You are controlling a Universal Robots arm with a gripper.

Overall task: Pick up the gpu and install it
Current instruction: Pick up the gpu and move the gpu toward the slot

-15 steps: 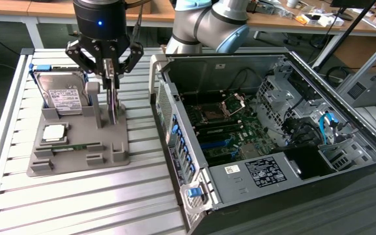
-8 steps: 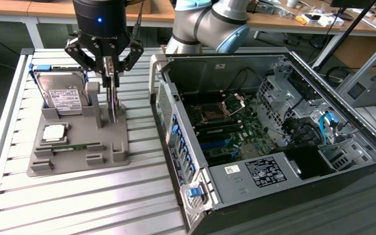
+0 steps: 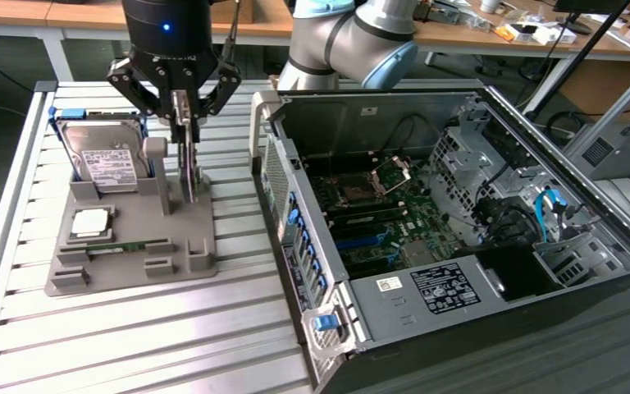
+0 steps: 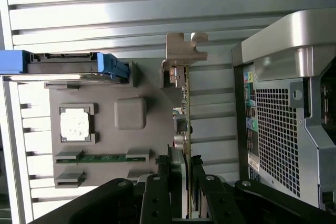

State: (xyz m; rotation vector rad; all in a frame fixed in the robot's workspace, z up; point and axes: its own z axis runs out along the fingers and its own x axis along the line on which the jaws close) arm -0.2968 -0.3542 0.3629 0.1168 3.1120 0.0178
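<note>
The gpu [image 3: 190, 168] stands upright on its edge in a grey holder [image 3: 129, 267] on the slatted table. I see the card edge-on, thin and dark. My gripper [image 3: 187, 121] hangs straight above it, its two fingers pressed on either side of the card's upper edge. In the wrist view the gpu [image 4: 185, 108] runs as a narrow strip away from my gripper [image 4: 186, 156], ending in its silver bracket [image 4: 185, 51]. The card's lower edge still looks seated in the holder [image 4: 152, 82].
The holder also carries a silver hard drive [image 3: 107, 160], a square processor chip [image 3: 91, 222] and a green memory stick [image 3: 129, 245]. An open computer case [image 3: 446, 230] lies on the exterior view's right, its motherboard [image 3: 370, 213] exposed. The case's perforated wall [image 4: 283, 114] is near the card.
</note>
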